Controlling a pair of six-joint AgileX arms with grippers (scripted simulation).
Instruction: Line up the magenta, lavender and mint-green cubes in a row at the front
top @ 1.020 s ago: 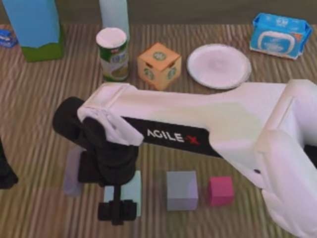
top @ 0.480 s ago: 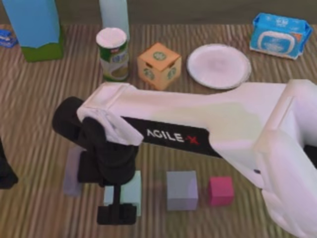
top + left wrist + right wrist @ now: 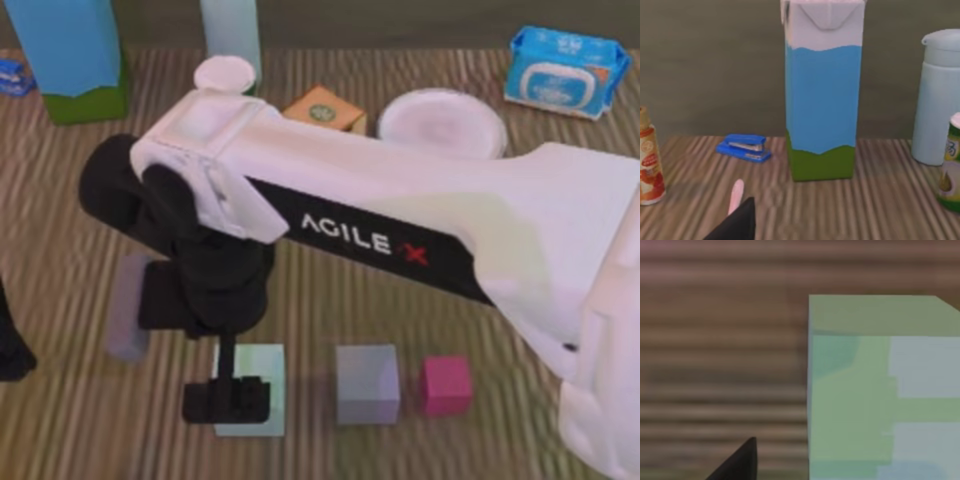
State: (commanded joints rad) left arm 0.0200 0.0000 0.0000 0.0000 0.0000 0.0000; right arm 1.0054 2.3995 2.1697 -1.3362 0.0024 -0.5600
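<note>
Above mint-green cube (image 3: 250, 390) — right gripper (image 3: 226, 399), clear of it.

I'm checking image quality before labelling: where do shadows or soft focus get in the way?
Top view: the right arm hides part of the paper plate and darkens the table beside the mint-green cube. Right wrist view: that cube fills the frame, its faces patchy. Left wrist view: evenly lit, the milk carton is clear.
</note>
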